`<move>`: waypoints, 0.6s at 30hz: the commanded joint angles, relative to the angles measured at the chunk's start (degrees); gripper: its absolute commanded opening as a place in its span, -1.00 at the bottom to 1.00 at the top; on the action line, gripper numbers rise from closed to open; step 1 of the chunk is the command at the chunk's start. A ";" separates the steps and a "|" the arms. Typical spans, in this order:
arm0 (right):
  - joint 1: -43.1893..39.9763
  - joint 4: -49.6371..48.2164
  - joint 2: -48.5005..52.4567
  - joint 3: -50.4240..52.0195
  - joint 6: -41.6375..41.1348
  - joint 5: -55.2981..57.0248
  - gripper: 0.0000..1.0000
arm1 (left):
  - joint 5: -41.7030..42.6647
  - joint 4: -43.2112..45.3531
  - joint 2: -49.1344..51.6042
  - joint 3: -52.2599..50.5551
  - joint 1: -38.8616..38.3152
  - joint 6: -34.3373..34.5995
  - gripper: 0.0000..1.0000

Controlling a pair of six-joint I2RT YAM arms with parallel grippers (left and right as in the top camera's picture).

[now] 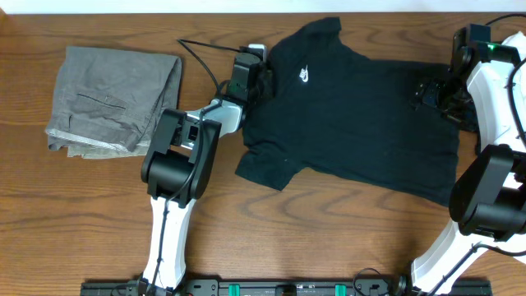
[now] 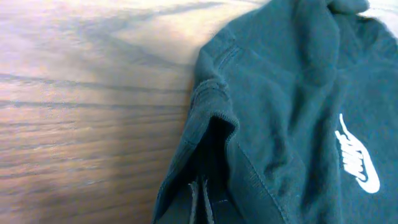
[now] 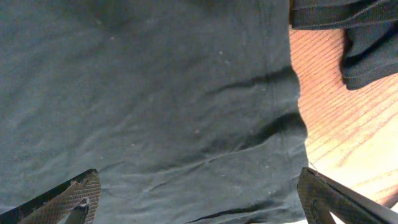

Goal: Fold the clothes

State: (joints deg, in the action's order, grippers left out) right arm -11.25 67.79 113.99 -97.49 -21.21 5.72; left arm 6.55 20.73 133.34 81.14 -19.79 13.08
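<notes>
left gripper (image 1: pixel 246 72): at the collar (image 2: pixel 208 102) end of the black T-shirt (image 1: pixel 353 115). Fingers are buried in dark cloth in the wrist view, but pressed together. The collar band is rucked up right at them, which reads like a pinch.
right gripper (image 3: pixel 196 186): fingers spread wide, nothing between them. It hangs well above flat cloth beside the hem (image 3: pixel 297 124).
T-shirt: lies front up on the table (image 1: pixel 345 238), collar to the left, hem to the right, white logo (image 1: pixel 305 76) showing. One sleeve points to the far edge, the other to the near edge. Some ripples near the hem.
step, as judged: dragging the shirt into place by its collar end before the first fold.
doing the fold well: right fingers should come down astride the hem edge and catch both layers, not one. Both ends should lift together, with the cloth kept taut so the ripples pull out.
risk: an uneven lift would skew the fold line.
grey trousers (image 1: pixel 115 94): folded, far left, well apart from the shirt.
</notes>
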 commanded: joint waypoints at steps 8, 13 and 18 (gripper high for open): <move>0.17 -0.11 -0.20 -0.20 0.50 -0.15 0.98 | -7.89 -13.99 0.87 -0.96 2.73 -0.96 -0.88; 0.17 -0.11 -0.20 -0.20 0.50 -0.17 0.99 | -7.93 -18.56 -1.49 -0.96 2.51 -0.96 -0.88; 0.17 -0.11 -0.20 -0.20 0.50 -0.17 0.98 | -10.99 -20.63 -8.79 -0.96 2.51 -1.01 -0.88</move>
State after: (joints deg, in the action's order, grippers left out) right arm -11.25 67.81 113.99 -97.49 -21.21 5.72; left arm -0.82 1.83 127.63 82.13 -18.00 13.06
